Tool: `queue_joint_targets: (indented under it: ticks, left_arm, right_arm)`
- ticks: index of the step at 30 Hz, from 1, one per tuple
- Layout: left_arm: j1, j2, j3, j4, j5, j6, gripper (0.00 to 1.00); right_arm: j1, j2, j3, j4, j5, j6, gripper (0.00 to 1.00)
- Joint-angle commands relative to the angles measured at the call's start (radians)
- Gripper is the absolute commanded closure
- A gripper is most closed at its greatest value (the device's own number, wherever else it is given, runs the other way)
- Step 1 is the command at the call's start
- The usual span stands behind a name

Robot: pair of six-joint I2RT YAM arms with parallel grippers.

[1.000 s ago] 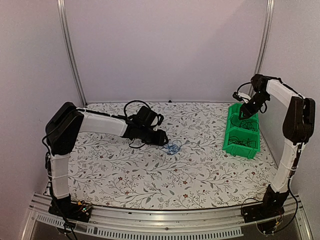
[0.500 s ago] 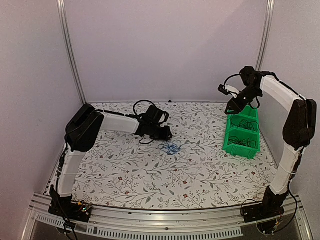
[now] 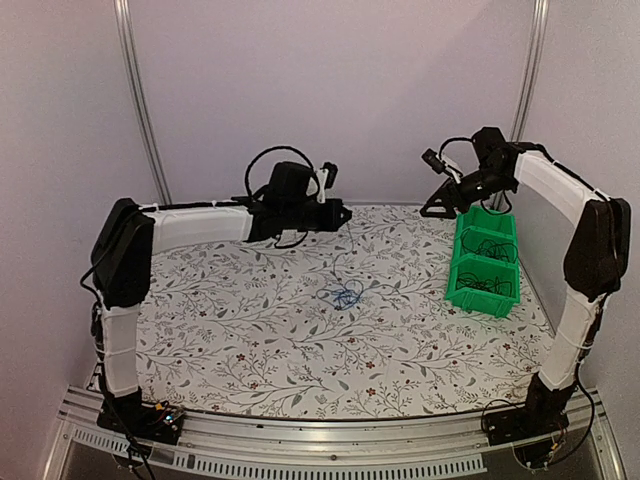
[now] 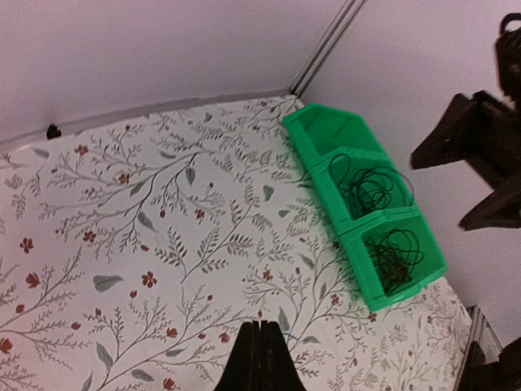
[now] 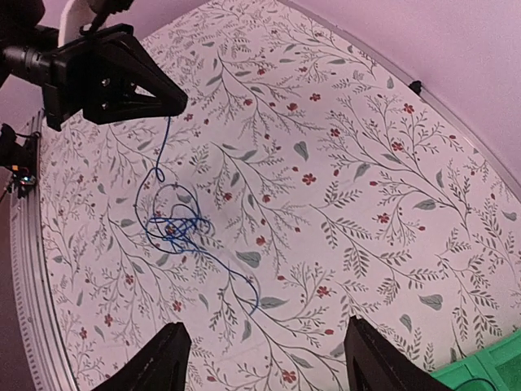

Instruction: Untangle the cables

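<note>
Where the cables lie: a loose blue tangle (image 3: 343,295) is seen near the middle of the flowered surface (image 3: 250,340); black cables (image 3: 487,245) are coiled in two of the three compartments of the green bin (image 3: 478,302) at the right edge.
Left claw (image 3: 345,213): fully shut on the upper end of a blue strand (image 5: 162,149), which is held well above the surface and hangs down to the tangle.
Right claw (image 3: 437,205): spread wide and empty, held in the air just left of the bin.
Change over the last second: the left claw, earlier low at the tangle with its jaws apart, is now closed and lifted; the right claw, earlier over the bin, is now swung clear of it and opened wider.
Meaning for the task: the blue strand is judged to be mid-pull, while most of the knot is not yet raised; the right claw appears freed for a second grip.
Risk: the whole tangle may be dragged up together if its loops are not held down.
</note>
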State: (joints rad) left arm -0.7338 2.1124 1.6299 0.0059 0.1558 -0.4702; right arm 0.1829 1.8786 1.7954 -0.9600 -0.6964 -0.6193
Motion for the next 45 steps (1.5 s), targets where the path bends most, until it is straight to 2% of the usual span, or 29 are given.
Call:
queue_joint_targets:
  ticks: [1,2,4,6,14,18,20,24,25,27,28,31,33,35,39,45]
  left_arm:
    - [-0.03,-0.194,-0.008,0.196,0.084,0.036,1.0]
    - [-0.035,-0.21,-0.007,0.2,0.09,0.038,1.0]
    - [-0.047,-0.238,-0.001,0.209,0.096,0.047,1.0]
    - [-0.059,-0.253,0.013,0.212,0.09,0.064,1.0]
    - [-0.101,-0.248,0.177,0.165,0.068,0.139,1.0]
    - [-0.118,-0.244,0.268,0.142,0.037,0.175,1.0]
    - [-0.123,-0.245,0.303,0.141,0.024,0.181,1.0]
    - [-0.132,-0.243,0.363,0.139,0.01,0.179,1.0]
    - [-0.135,-0.24,0.381,0.135,0.007,0.18,1.0]
    - [-0.14,-0.235,0.422,0.121,-0.003,0.184,1.0]
    - [-0.143,-0.231,0.444,0.115,-0.005,0.188,1.0]
    - [-0.152,-0.221,0.52,0.097,-0.021,0.214,1.0]
    - [-0.159,-0.209,0.58,0.094,-0.035,0.229,1.0]
    - [-0.173,-0.195,0.669,0.093,-0.051,0.259,1.0]
    - [-0.202,-0.192,0.742,0.123,-0.098,0.313,1.0]
    - [-0.213,-0.215,0.727,0.147,-0.134,0.331,1.0]
  right_arm:
    - [0.055,-0.004,0.027,0.196,-0.264,0.161,0.21]
    - [0.073,0.0,0.028,0.241,-0.274,0.21,0.18]
    - [0.106,0.008,0.038,0.312,-0.304,0.265,0.06]
    - [0.138,0.016,0.048,0.383,-0.329,0.31,0.02]
    - [0.264,0.046,0.012,0.717,-0.384,0.456,0.01]
    - [0.305,0.08,-0.029,0.786,-0.431,0.463,0.05]
    - [0.314,0.094,-0.076,0.836,-0.467,0.484,0.12]
    - [0.334,0.106,-0.163,0.904,-0.5,0.526,0.37]
    - [0.338,0.113,-0.176,0.909,-0.501,0.531,0.49]
    - [0.34,0.134,-0.201,0.905,-0.48,0.538,0.82]
    - [0.34,0.141,-0.215,0.899,-0.461,0.542,0.92]
    - [0.334,0.168,-0.272,0.888,-0.387,0.521,0.97]
    - [0.326,0.191,-0.306,0.873,-0.318,0.522,0.97]
    - [0.323,0.212,-0.337,0.853,-0.219,0.522,0.78]
    - [0.311,0.241,-0.361,0.773,-0.095,0.491,0.73]
    - [0.278,0.244,-0.396,0.759,-0.005,0.483,0.62]
